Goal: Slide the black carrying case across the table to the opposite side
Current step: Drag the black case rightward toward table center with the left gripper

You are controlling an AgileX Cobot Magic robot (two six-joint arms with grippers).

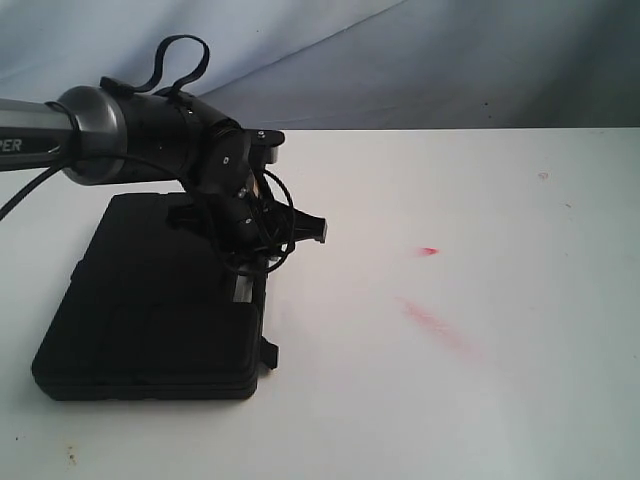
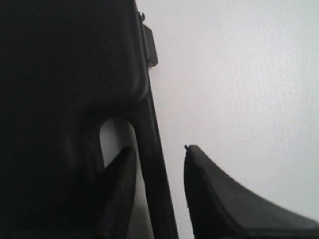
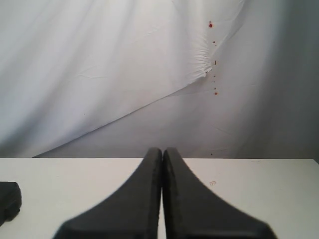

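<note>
The black carrying case [image 1: 150, 300] lies flat on the left part of the white table [image 1: 470, 400]. My left gripper [image 1: 255, 262] reaches down at the case's right edge. In the left wrist view the left gripper [image 2: 159, 148] is open and straddles the case's handle bar [image 2: 152, 129]. One finger [image 2: 119, 184] sits in the handle slot. The other finger [image 2: 214, 194] is outside over the table, with a gap to the bar. My right gripper [image 3: 162, 149] is shut on nothing above the table, and a corner of the case [image 3: 9, 199] shows far to one side.
Red smudges [image 1: 435, 325] and a red spot [image 1: 428, 251] mark the tabletop right of the case. A latch [image 1: 268, 352] sticks out from the case's right edge. A grey-white cloth backdrop [image 1: 400, 60] hangs behind the table's far edge.
</note>
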